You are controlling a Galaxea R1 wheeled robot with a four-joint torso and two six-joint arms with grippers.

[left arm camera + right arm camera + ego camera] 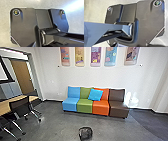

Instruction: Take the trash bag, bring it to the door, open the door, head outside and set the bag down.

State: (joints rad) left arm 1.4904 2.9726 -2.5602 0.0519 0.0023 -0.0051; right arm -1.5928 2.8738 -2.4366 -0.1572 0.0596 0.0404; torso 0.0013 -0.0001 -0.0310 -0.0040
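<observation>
A small black bag, which looks like the trash bag, rests on the grey floor at the bottom of the head view, a little right of the middle. It stands by itself, in front of the sofa and apart from it. At the far left, beyond a wide opening in the wall, a light brown wooden door appears closed; whether it is the task's door I cannot tell. How either gripper stands I cannot tell from the wrist views.
A sofa with blue, green, orange and brown seats and a blue cushion stands against the white wall. On the left are a wooden table and a black chair with metal legs. Whitish objects stand right of the sofa.
</observation>
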